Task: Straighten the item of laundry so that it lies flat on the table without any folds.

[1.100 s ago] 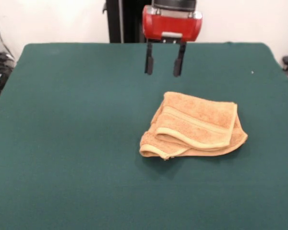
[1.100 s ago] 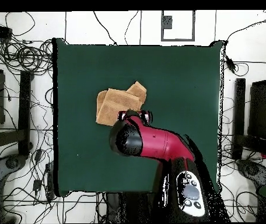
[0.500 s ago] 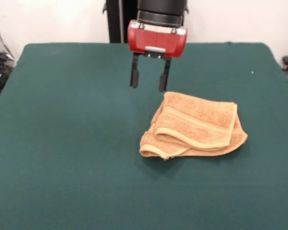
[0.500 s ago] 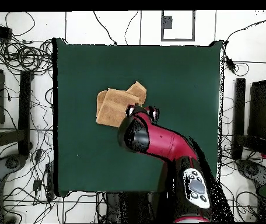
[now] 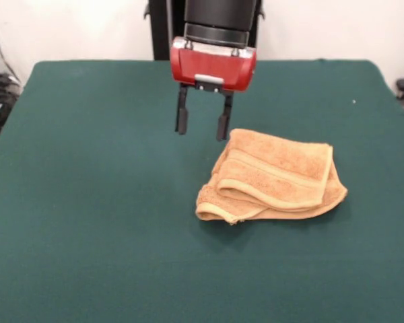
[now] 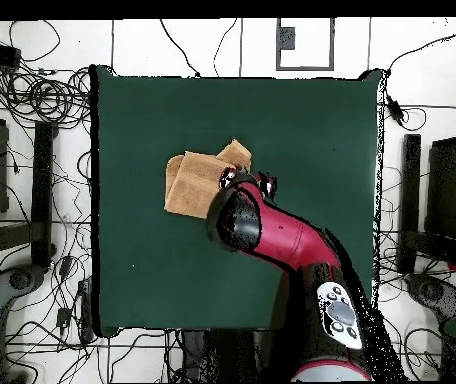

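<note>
The arm (image 6: 272, 232) hides part of the towel (image 6: 194, 180) overhead.

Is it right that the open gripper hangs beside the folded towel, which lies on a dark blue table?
Not quite: the table is dark green, as the front view shows. The rest holds: the open gripper hangs beside the folded towel.

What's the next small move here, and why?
Probably lower the gripper onto the towel's far left corner and close. The fingers are open and hang above the table, just beside the towel's far left corner, touching nothing. The towel lies folded over itself in layers, so a corner must be gripped before it can be pulled flat.
</note>
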You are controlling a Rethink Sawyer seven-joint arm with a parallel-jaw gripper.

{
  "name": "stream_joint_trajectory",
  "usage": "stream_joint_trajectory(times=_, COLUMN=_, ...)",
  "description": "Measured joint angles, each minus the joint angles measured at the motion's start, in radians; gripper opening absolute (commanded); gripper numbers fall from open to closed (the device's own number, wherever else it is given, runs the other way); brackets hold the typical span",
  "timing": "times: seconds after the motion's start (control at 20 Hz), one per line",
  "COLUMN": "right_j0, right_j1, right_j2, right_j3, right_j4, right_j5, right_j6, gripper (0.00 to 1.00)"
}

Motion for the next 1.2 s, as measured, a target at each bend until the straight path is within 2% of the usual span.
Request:
stream_joint_trajectory(times=0.65, right_j0=0.142, right_j1=0.058, right_j2=-0.06, right_j3=-0.098, right_j4=0.15, right_j5=-0.001, right_j6=0.0, gripper=1.0)
stream_joint_trajectory(times=1.2, right_j0=0.176, right_j1=0.123, right_j2=-0.097, right_j3=-0.102, right_j4=0.163, right_j5=0.0, right_j6=0.0, gripper=1.0)
